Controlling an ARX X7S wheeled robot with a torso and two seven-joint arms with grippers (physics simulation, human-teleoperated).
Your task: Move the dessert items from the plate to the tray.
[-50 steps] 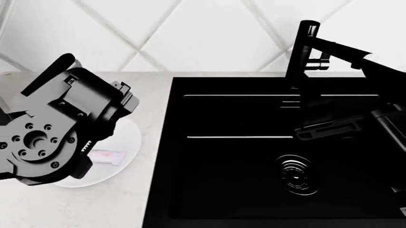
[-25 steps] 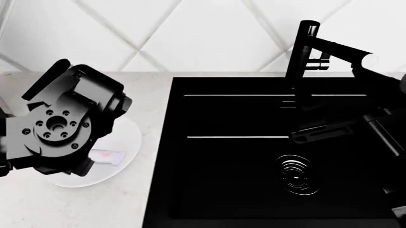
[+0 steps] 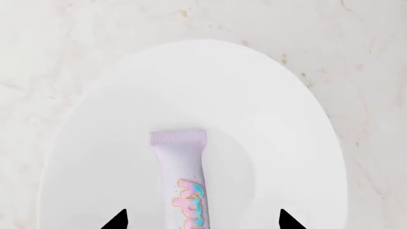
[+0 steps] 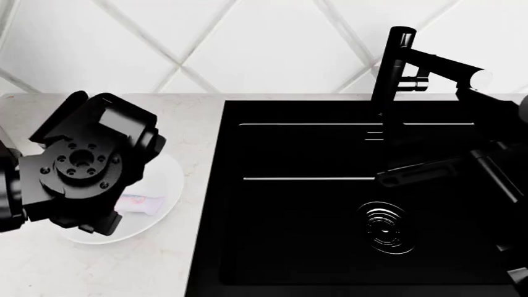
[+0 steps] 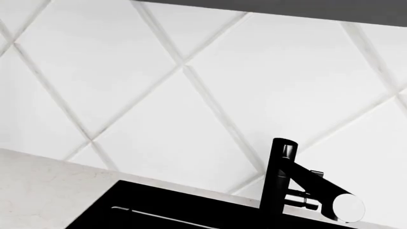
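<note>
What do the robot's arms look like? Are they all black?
Yes. The left arm is chunky matte black, with a round disc ringed by small bolt holes. Its gripper shows two pointed black fingertips. The right arm is slim, black and boxy.

Wall (image 4: 272, 43): large white tiles set diagonally, pale grout lines, glossy. Bench (image 4: 194, 124): pale cream marble-look stone, faint veining, meets wall at rear. Sink basin (image 4: 330, 210): black, rectangular, recessed in bench, round ribbed drain (image 4: 386, 229) in floor. Faucet (image 4: 396, 68): black, upright post behind basin, angled spout. Light: even, soft.
</note>
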